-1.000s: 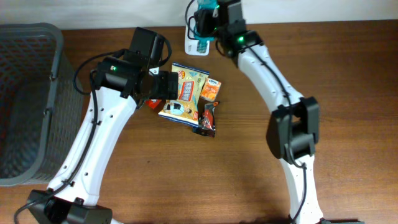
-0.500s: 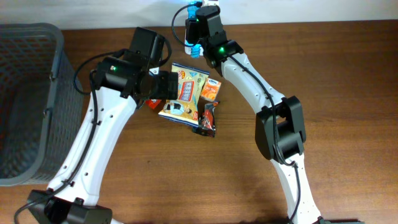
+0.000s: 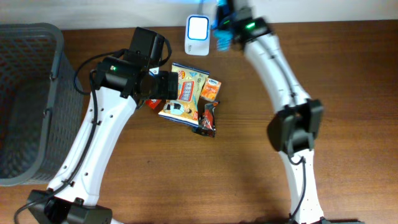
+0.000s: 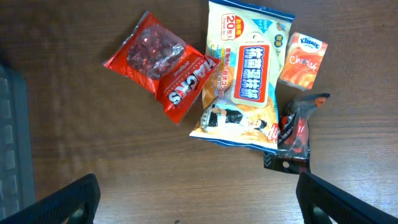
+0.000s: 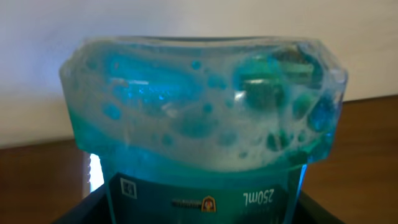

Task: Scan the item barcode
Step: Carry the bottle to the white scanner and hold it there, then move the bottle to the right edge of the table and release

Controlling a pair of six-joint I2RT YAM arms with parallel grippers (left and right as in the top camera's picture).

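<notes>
One clear bottle (image 5: pixel 199 124) — teal liquid, foamy bubbles, label upside-down.

A brown wood-grain table (image 3: pixel 348 93) fills nearly the whole overhead view, its grain running from 9 to 3 o'clock. At 12 o'clock a plain white wall (image 3: pixel 323 9) meets the table's far edge. A dark grey mesh basket (image 3: pixel 25 93) sits at 9 o'clock. The light is even, leaving a soft sheen on the wood.
</notes>
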